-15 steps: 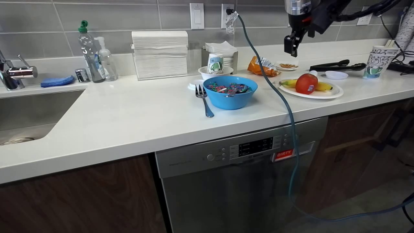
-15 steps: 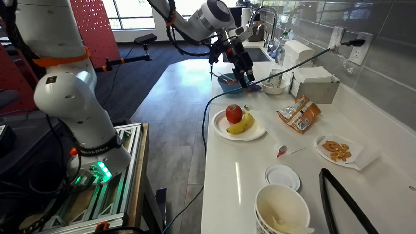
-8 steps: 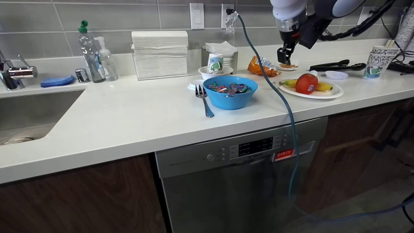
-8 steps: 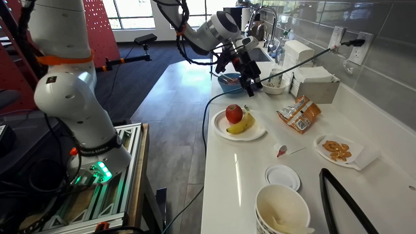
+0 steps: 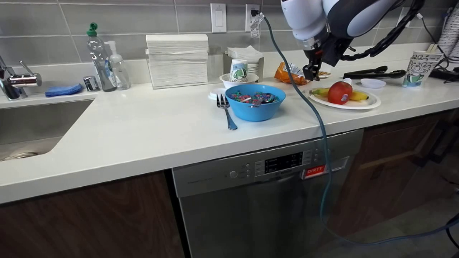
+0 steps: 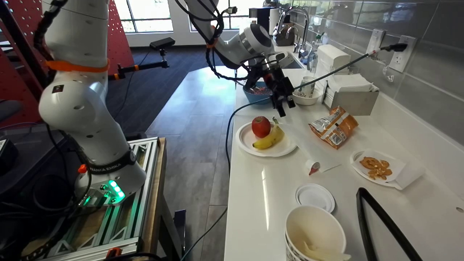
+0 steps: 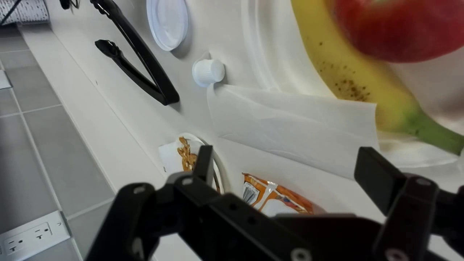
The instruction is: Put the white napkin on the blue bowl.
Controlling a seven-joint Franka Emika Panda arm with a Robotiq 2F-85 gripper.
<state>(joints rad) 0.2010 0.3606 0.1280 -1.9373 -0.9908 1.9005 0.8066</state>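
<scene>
One pair of black tongs [image 6: 389, 224]: lay nearest in an exterior view, at 4 o'clock in the frame, on the white countertop [image 6: 253, 217].
Brown snack pieces [image 6: 377, 168]: sat farther on, at 12 o'clock from the tongs.
White napkin [image 7: 290, 123]: lay thin and creased by the white plate [image 6: 246, 139], one long edge overlapping the rim; in the wrist view it showed at 12 o'clock from the gripper [image 7: 286, 163].
White plate: held a banana [image 6: 266, 141] and, at 11 o'clock from it, a red apple [image 6: 261, 127].
Orange snack bag [image 6: 334, 127]: lay crumpled at 3 o'clock from the plate, the napkin between them.
Gripper: hung over the countertop with its black fingers [image 7: 377, 177] spread wide, at 1 o'clock from the plate.
Blue bowl [image 5: 255, 111]: stood upright, apart from the napkin, holding red, blue and green bits; at 12 o'clock from the plate in an exterior view, partly behind the arm [image 6: 235, 50].
Fork [image 5: 232, 123]: rested just beside the bowl, at 8 o'clock, in an exterior view.
Paper towels [image 5: 178, 59]: stood stacked before the gray tile wall [image 5: 125, 18].
</scene>
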